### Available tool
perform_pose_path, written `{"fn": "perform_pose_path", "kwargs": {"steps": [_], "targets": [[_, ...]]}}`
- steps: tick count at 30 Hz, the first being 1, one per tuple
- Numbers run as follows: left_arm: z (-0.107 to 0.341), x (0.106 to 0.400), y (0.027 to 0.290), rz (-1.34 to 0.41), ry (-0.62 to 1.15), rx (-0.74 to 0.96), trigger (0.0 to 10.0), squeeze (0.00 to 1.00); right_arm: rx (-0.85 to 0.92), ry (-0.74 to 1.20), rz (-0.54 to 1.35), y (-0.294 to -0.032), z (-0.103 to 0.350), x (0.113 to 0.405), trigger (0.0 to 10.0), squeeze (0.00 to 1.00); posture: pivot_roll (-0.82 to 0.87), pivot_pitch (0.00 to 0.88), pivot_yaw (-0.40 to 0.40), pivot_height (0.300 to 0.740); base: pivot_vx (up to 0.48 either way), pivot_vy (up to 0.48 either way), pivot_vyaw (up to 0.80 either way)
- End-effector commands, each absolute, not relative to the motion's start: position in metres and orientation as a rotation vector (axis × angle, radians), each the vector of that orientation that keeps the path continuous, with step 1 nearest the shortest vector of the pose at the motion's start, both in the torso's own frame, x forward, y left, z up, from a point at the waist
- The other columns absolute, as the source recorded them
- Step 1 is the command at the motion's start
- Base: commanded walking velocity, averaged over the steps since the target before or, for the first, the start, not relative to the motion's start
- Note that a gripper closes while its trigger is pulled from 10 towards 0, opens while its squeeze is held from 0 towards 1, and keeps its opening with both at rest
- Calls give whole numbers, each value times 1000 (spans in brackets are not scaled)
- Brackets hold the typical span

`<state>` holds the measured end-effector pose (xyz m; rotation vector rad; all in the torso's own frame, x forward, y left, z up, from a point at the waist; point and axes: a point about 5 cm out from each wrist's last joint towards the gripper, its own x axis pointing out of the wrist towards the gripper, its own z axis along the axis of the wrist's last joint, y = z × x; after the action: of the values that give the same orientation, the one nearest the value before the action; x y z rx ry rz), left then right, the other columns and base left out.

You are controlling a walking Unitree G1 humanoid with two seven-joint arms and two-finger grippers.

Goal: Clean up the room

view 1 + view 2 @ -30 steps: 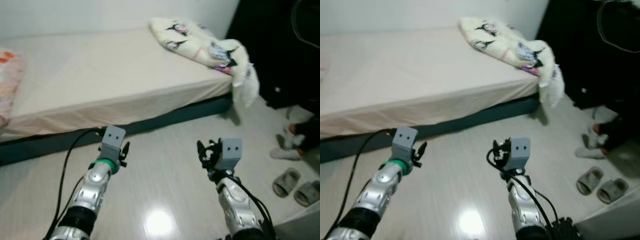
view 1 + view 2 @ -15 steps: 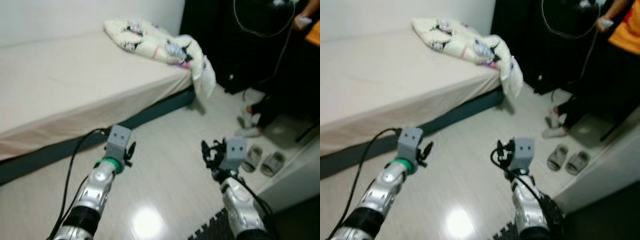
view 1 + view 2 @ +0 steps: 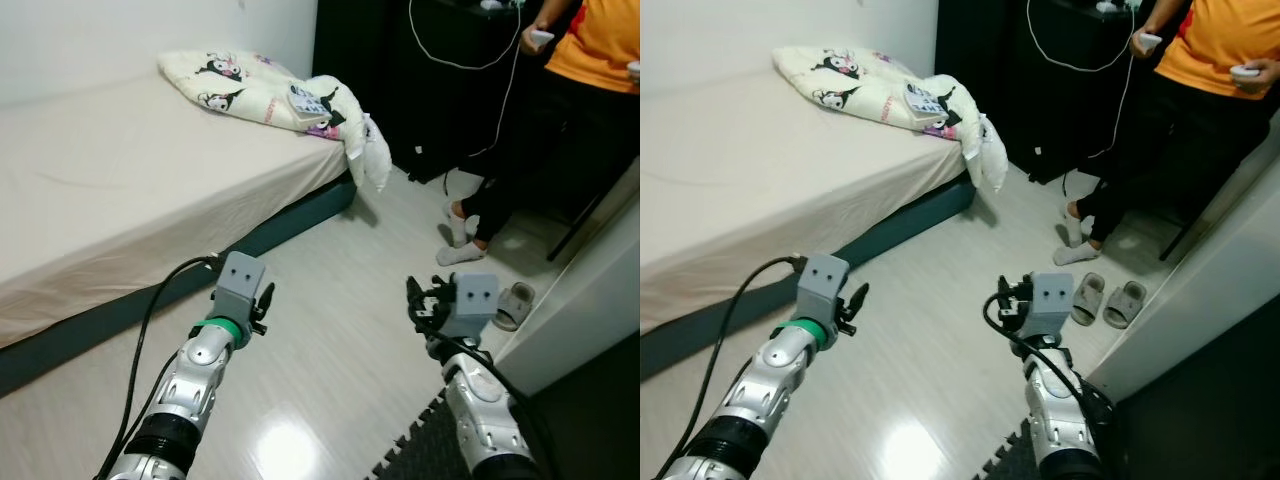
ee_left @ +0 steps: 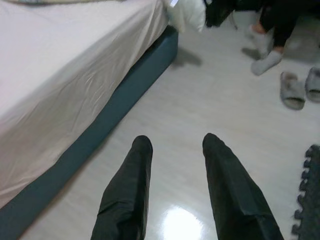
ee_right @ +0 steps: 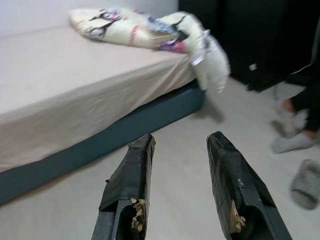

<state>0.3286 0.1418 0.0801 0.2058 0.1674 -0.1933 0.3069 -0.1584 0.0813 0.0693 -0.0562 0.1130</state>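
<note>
Left gripper (image 4: 172, 145) and right gripper (image 5: 179, 145) hover over pale floor (image 3: 340, 300), fingers apart, empty; printed blanket (image 3: 270, 90) bunched at bed (image 3: 110, 190) corner; person (image 3: 560, 110) stands near grey slippers (image 3: 1107, 300).

Person (image 3: 560, 110) — cut off above chest; bed (image 3: 100, 190) cropped left.

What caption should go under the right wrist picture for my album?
Open right gripper faces a beige-sheeted bed with a cream cartoon-print blanket spilling off its corner.

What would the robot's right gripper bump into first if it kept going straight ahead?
Probably the dark side of the bed. The right gripper is open and empty, and its wrist view looks over bare floor toward that bed edge, with the blanket higher up. Depth is hard to judge.
</note>
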Motion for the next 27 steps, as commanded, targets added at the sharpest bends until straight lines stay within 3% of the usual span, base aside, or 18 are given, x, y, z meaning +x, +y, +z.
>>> {"fn": "perform_pose_path", "kwargs": {"steps": [1, 13, 27], "targets": [[77, 327, 142, -194, 179, 211, 10000, 0, 72, -48, 107, -160, 79, 305, 10000, 0, 38, 49, 17, 740, 401, 266, 0], [77, 327, 142, -198, 173, 210, 10000, 0, 78, -58, 105, -160, 80, 305, 10000, 0, 36, 50, 19, 740, 401, 256, 0], [76, 326, 138, -218, 178, 193, 10000, 0, 85, -57, 109, -159, 78, 303, 10000, 0, 36, 50, 19, 740, 0, 0, 0]]}}
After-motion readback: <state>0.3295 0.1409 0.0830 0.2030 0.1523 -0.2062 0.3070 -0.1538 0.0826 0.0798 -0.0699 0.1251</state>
